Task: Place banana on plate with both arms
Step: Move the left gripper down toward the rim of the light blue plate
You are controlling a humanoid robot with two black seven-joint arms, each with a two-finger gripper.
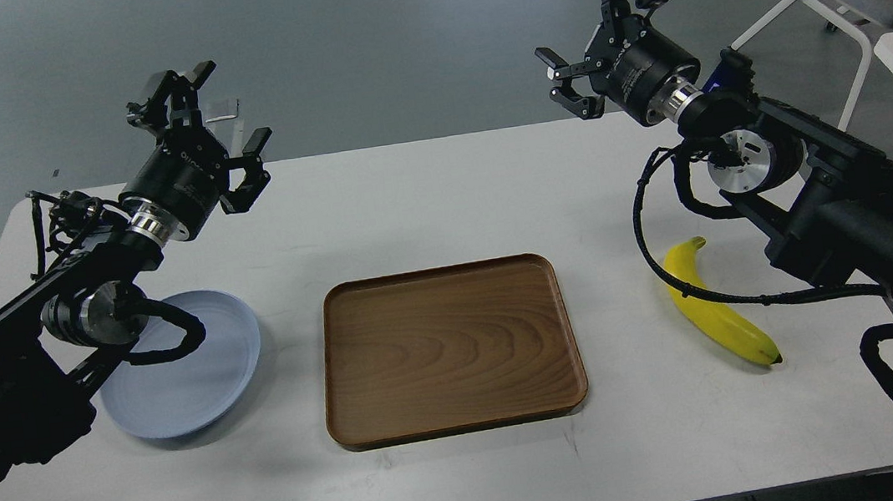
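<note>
Both grippers, left [209,118] and right [597,23], hover spread wide and empty above the table [423,194]. Banana [718,312] lies right of the tray [450,351]; plate [201,379] sits left.

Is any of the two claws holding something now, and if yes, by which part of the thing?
Nothing is held. The left claw and the right claw are both open and raised above the table; the banana lies untouched on the table.
</note>
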